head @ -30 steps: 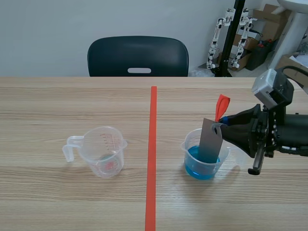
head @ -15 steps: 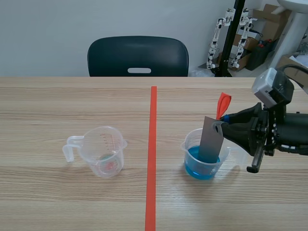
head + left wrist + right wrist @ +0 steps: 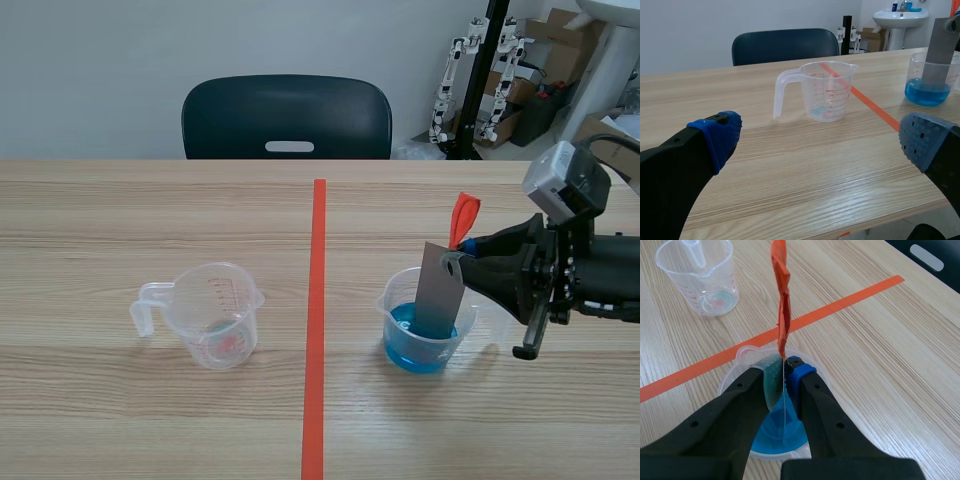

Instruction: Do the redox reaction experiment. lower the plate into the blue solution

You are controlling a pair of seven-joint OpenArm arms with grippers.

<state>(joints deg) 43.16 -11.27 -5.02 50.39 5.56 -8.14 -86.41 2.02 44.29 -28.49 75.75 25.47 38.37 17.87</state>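
The pale wooden table (image 3: 150, 420) carries a clear plastic cup of blue solution (image 3: 420, 350). Just above the cup's rim, the right gripper (image 3: 783, 371) is clamped on the thin grey metal plate (image 3: 437, 290) — held upright so its lower end can dip into the liquid. The left gripper (image 3: 815, 140) stands spread apart and empty, well away from the cup.

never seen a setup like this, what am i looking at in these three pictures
This is a robot with two black arms at a wooden table. One picture looks out from between the arms; the other two come from a camera on each wrist. The right gripper is shut on a grey plate with an orange-red tag, its lower end in a cup of blue solution. The left gripper is open, holding nothing. A clear measuring cup stands on the tape line's other side.
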